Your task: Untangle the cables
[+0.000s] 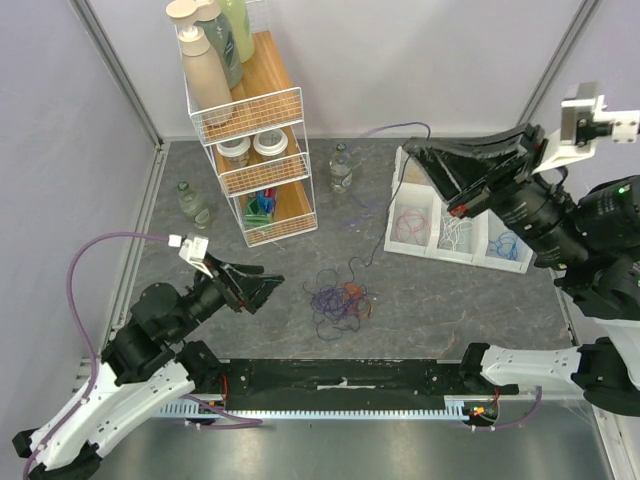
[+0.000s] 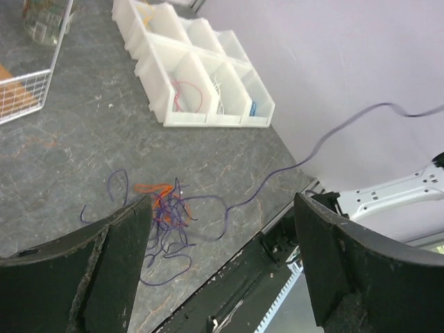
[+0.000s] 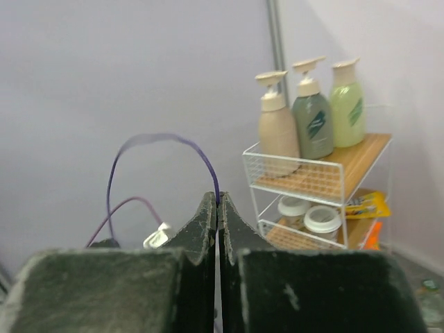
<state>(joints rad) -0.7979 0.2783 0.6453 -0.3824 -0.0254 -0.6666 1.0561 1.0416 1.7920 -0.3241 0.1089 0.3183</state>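
Cables (image 1: 340, 300) lie in a loose knot of purple, blue and orange-red loops on the grey marbled tabletop (image 1: 420, 300). The knot is just ahead of the left gripper (image 1: 268, 287), in line with the gap between its jaws. Farther out from those jaws, a white divided bin (image 1: 455, 250) sits on the same surface. It holds a pink-red loop (image 1: 410, 225), white strands (image 1: 457, 232) and a blue loop (image 1: 507, 243) in separate compartments. A wire rack (image 1: 255, 130) with pump bottles (image 1: 205, 60) on its wooden top shelf stands toward the back, to the right of the right gripper's jaw tips in its wrist view. Pale lilac walls (image 1: 400, 60) close off the table on three sides.

The left jaws are spread wide, high over the table, holding and touching nothing. The right jaws are pressed together, raised above the bin. A purple cord (image 3: 166, 141) comes out at their tips and arcs away, so it seems pinched there, though the contact itself is hidden.
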